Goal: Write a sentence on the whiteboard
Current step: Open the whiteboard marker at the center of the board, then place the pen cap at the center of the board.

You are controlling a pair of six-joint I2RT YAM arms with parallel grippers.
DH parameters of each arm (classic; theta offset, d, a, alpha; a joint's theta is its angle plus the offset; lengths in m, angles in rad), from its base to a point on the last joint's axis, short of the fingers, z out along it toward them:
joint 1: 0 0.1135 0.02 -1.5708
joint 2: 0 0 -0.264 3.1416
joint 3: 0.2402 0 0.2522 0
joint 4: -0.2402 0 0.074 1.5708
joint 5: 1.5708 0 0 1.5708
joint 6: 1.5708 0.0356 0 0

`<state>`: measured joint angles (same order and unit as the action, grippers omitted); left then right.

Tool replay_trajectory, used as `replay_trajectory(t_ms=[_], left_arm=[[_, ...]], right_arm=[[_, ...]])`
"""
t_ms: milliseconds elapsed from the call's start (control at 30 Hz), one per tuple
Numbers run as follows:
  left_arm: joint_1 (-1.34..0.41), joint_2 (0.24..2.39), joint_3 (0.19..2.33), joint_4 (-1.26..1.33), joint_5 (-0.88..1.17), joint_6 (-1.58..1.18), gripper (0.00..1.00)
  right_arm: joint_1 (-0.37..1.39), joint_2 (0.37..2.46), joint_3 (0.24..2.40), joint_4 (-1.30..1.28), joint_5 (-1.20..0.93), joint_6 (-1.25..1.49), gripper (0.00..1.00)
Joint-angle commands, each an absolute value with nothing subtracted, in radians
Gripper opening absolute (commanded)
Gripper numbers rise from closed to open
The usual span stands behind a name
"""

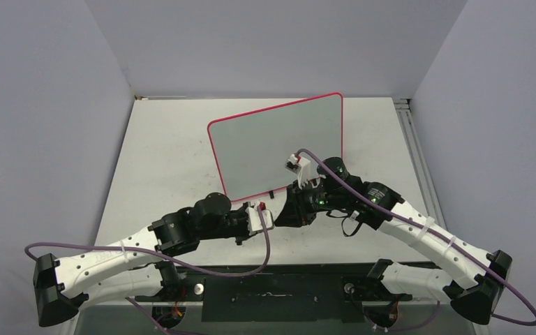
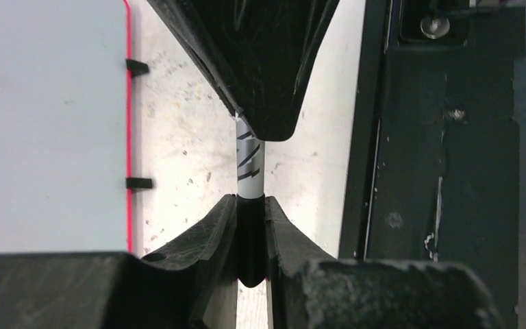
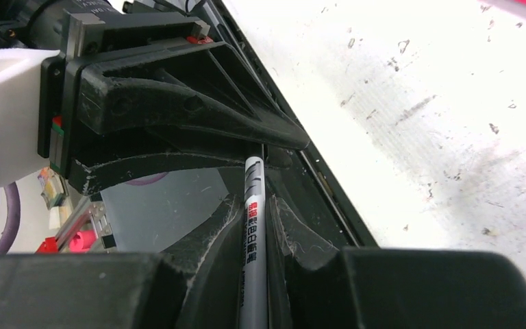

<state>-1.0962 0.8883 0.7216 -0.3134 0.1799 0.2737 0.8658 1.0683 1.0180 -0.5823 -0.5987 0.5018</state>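
stretching left-right lengthwise, whiteboard (image 1: 272,136) lies beside marker (image 2: 250,161)

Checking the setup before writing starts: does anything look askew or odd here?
The whiteboard lies skewed, not square to the table. Odder: the left gripper and right gripper both clamp one marker at once, beside the board's near edge.

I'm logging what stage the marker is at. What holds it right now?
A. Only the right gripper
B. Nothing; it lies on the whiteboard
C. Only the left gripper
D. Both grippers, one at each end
D: in the left wrist view the left gripper clamps the black end of the marker while the other gripper pinches its white barrel. The right wrist view shows the right gripper shut on that barrel.
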Motion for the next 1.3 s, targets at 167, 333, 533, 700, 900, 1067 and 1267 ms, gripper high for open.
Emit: replay_trajectory(t_ms=[167,333,533,700,900,1067,1267], left_arm=[[-1.072,0.873,0.733,-0.365,0.131,0.272,0.0],[-1.072,0.886,0.732,-0.368,0.109,0.278,0.0],[-1.072,0.882,0.719,-0.361,0.074,0.282,0.0],[-1.067,0.88,0.711,-0.354,0.052,0.287,0.0],[-1.063,0.87,0.701,-0.348,0.023,0.29,0.0],[-1.059,0.868,0.7,-0.342,0.022,0.283,0.0],[-1.058,0.885,0.727,-0.357,-0.042,0.164,0.0]], right_arm=[[0.746,1.012,1.17,-0.79,-0.617,0.328,0.05],[0.745,1.029,1.207,-0.853,-0.589,0.289,0.05],[0.744,1.026,1.231,-0.875,-0.571,0.273,0.05],[0.741,1.015,1.255,-0.891,-0.564,0.268,0.05],[0.737,1.007,1.288,-0.94,-0.52,0.252,0.05],[0.737,0.991,1.291,-0.936,-0.478,0.256,0.05],[0.737,0.902,1.216,-0.824,-0.283,0.3,0.05]])
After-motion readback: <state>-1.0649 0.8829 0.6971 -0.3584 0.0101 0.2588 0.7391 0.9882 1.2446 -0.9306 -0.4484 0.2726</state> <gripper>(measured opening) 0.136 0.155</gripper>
